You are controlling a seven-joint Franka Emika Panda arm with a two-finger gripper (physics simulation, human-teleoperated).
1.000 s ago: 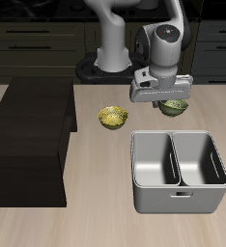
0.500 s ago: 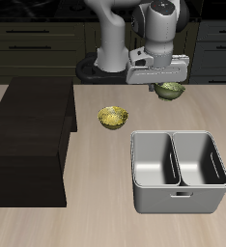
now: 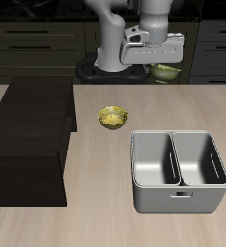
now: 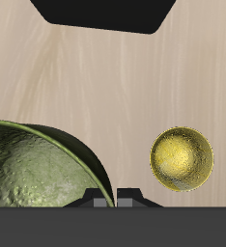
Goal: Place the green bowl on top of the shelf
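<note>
The gripper [image 3: 164,64] has its fingers clamped on the green bowl's [image 3: 165,70] rim, holding it high above the table [image 3: 96,217]. The shelf [image 3: 30,135] stands well apart, past the yellow bowl [image 3: 112,118].

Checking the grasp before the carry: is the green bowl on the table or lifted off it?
Lifted. The green bowl hangs under the gripper, well above the table, its rim between the fingers in the wrist view.

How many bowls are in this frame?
2. The green bowl hangs in the gripper above the table's back edge. The yellow-gold bowl sits on the table between the shelf and the grey bin. Neither bin compartment shows one.
</note>
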